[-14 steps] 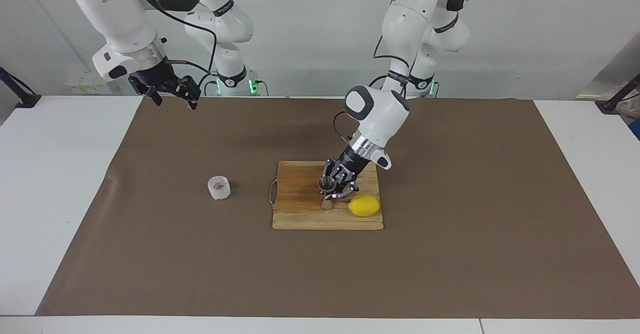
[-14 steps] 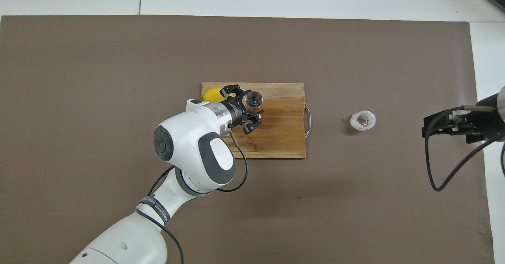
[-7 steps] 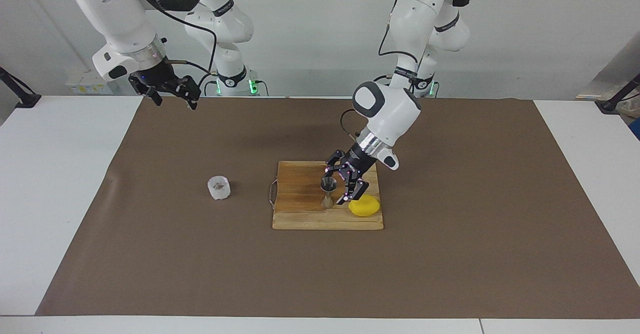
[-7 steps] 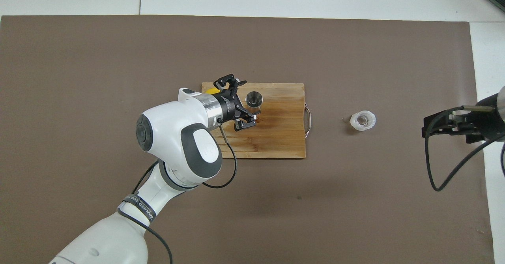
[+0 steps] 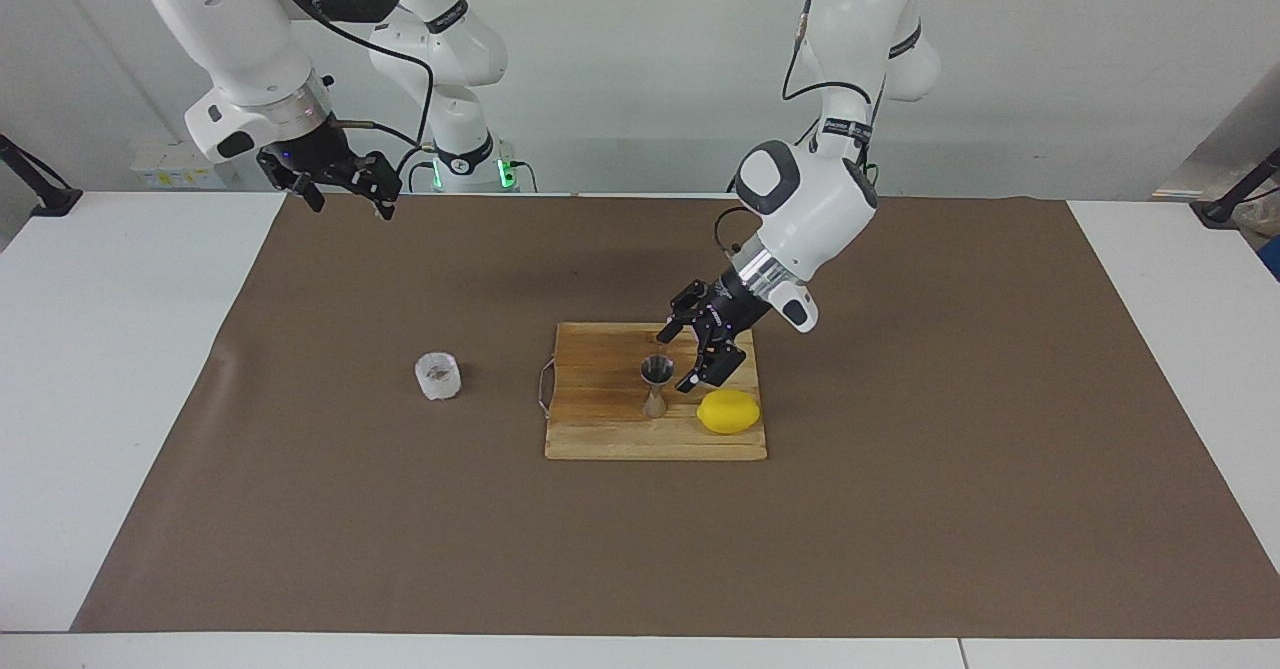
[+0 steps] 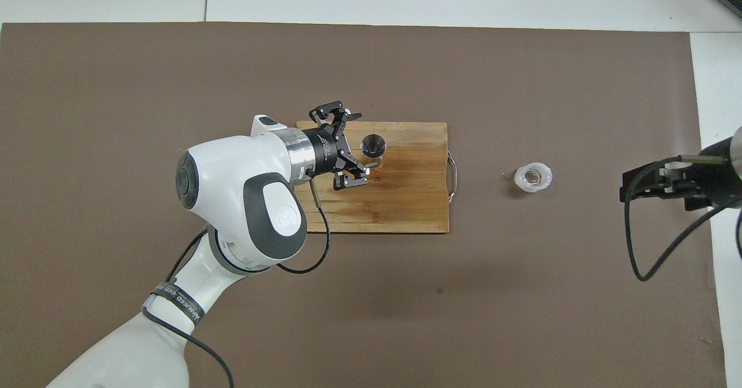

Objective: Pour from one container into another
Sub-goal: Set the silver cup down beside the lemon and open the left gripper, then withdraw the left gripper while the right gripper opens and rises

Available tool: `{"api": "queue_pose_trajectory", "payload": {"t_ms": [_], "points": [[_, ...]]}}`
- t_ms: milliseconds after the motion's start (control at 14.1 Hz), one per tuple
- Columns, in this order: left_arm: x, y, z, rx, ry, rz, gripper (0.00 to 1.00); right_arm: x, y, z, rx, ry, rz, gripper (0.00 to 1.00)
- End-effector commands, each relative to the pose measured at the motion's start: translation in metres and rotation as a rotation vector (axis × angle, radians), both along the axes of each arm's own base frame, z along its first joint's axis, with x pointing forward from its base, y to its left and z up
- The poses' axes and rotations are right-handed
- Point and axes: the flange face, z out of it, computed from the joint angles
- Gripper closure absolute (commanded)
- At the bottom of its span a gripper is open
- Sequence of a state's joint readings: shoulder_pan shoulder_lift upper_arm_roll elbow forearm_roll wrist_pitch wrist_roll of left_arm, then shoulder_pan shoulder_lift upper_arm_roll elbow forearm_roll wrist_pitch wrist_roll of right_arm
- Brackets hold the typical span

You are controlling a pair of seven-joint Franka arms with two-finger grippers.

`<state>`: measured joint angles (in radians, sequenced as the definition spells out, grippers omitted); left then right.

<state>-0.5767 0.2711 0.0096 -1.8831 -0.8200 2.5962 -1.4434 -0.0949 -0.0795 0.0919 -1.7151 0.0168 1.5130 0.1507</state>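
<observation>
Your left arm comes down from its base and bends forward over the wooden cutting board [image 5: 600, 429], its wrist angled downward so that the left gripper [image 5: 689, 357] hangs over the board just beside the steel jigger [image 5: 655, 387], on the side toward the left arm's end of the table. Its fingers stand spread wide with nothing between them, and you can see a clear gap between them and the jigger. Your right arm waits raised near its own base, the right gripper [image 5: 345, 189] hanging over the brown mat near the right arm's end of the table, also spread wide and carrying nothing. Count the things: one jigger, one translucent cup [image 5: 438, 376], one lemon [image 5: 729, 412], one board, two arms. The jigger stands upright on the board, its long axis vertical, the open upper cone facing up, as the round mouth in the overhead view shows [image 6: 374, 145]. The cup sits upright on the mat, mouth up, well apart from the board toward the right arm's end of the table, with a brownish bit inside. The lemon lies on its side on the board, near the jigger, its long axis running along the table's length.
</observation>
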Motion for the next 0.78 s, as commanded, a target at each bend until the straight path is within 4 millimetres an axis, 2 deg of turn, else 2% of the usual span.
{"api": "queue_pose_trajectory", "payload": {"t_ms": [0,142,284,355,497,710], "points": [[0.019,0.023,0.029,0.136,-0.065,-0.136,0.00,0.001,0.000,0.002,0.015,-0.014,-0.018,0.00],[0.035,0.042,0.051,0.252,-0.094,-0.227,0.00,0.001,0.000,0.002,0.015,-0.013,-0.018,0.00],[0.047,0.071,0.067,0.322,-0.108,-0.286,0.00,0.001,0.000,0.002,0.015,-0.013,-0.018,0.00],[0.045,0.080,0.072,0.340,-0.133,-0.361,0.00,-0.001,0.000,0.001,0.015,0.003,-0.013,0.00],[0.042,0.090,0.076,0.375,-0.197,-0.540,0.00,-0.020,-0.022,-0.004,0.018,0.111,-0.052,0.00],[0.035,0.098,0.083,0.525,-0.272,-0.781,0.00,-0.021,-0.015,0.001,0.017,0.104,-0.033,0.00]]}}
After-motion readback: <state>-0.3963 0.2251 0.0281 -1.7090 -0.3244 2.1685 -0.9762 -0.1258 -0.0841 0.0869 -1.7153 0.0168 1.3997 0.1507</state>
